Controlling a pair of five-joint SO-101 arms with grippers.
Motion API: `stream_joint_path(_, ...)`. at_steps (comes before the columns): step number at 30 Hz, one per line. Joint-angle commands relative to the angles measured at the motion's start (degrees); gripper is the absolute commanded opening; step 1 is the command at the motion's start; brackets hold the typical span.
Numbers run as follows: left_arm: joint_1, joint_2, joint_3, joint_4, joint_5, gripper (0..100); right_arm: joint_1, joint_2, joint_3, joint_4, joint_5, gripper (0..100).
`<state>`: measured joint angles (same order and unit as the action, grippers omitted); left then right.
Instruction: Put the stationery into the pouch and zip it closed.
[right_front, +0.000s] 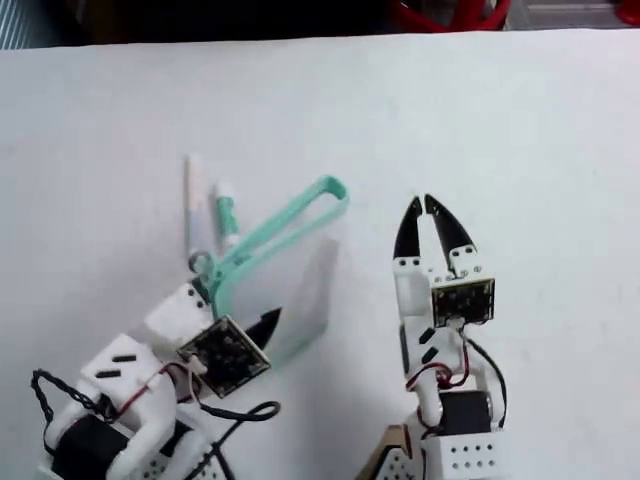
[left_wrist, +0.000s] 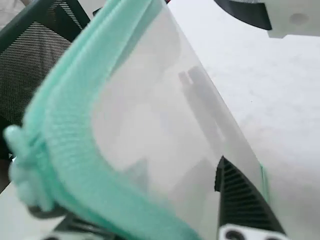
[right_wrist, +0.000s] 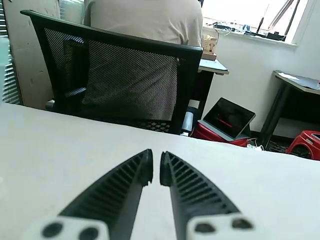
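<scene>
A clear pouch (right_front: 285, 270) with mint-green zipper trim (right_front: 290, 220) lies tilted at the table's middle, its mouth gaping. My left gripper (right_front: 232, 312) is open at the pouch's near corner; its black finger (left_wrist: 240, 200) shows through the clear wall (left_wrist: 165, 120). A white pen (right_front: 193, 205) and a green-and-white marker (right_front: 226, 215) lie side by side on the table just left of the pouch. My right gripper (right_front: 425, 205) rests to the right of the pouch, apart from it, its black fingers (right_wrist: 127, 182) together with nothing between them.
The white table (right_front: 520, 130) has free room on the right and at the back. A piece of cardboard (right_front: 388, 455) lies by the right arm's base. Behind the far edge stands a black mesh chair (right_wrist: 125, 75).
</scene>
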<state>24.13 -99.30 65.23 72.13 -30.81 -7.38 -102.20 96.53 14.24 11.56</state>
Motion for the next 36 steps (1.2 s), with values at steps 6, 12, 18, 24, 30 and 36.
stream_joint_path(6,1.45,0.31,-9.49,0.18,-3.08,23,-0.57,0.31,0.35,0.48,0.18,4.2)
stream_joint_path(12,1.54,0.57,-11.34,1.23,-3.6,23,-0.57,0.31,0.35,0.48,0.18,4.2)
stream_joint_path(18,3.3,0.57,-11.78,-4.04,0.79,23,-0.57,0.31,0.35,0.48,0.18,4.2)
stream_joint_path(24,5.76,0.57,-11.87,-7.56,2.2,23,-0.57,0.31,0.35,1.27,0.18,4.2)
stream_joint_path(30,6.11,0.48,-15.65,-8.09,9.58,22,-0.57,0.31,0.35,1.27,0.26,4.2)
stream_joint_path(36,6.2,0.57,-17.14,-8.09,9.76,13,-0.57,0.31,0.35,1.27,0.26,4.2)
